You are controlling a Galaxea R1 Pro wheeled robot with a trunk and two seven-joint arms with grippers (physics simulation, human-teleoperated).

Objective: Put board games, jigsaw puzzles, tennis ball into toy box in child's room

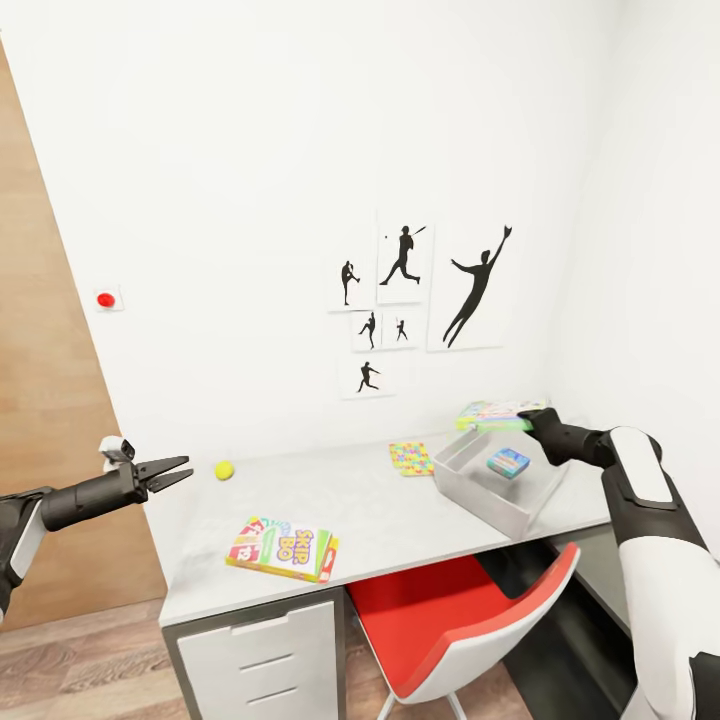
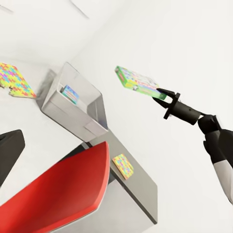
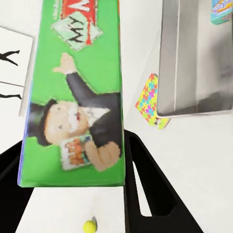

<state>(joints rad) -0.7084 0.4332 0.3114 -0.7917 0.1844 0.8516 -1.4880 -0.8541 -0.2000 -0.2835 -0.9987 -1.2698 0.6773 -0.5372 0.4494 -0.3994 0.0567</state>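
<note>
The table (image 1: 400, 510) has a smooth, matt pale grey top. The toy box (image 1: 480, 495) looks like smooth grey plastic with a soft shine. The chair (image 1: 470, 620) has a glossy red seat in a white shell. The game boxes (image 1: 283, 548) look like printed cardboard. The floor (image 1: 80, 660) and door (image 1: 40, 400) look like wood.

Simulated child's bedroom/study corner: white walls with black baseball-player silhouette prints (image 1: 405, 300), pale grey table (image 1: 400, 520) with white drawers (image 1: 262, 660), red-and-white chair (image 1: 460, 625) tucked under it, wood floor; toys on the table – board game (image 1: 283, 548), jigsaw puzzle (image 1: 411, 458), tennis ball (image 1: 224, 469), grey toy box (image 1: 490, 495)
</note>
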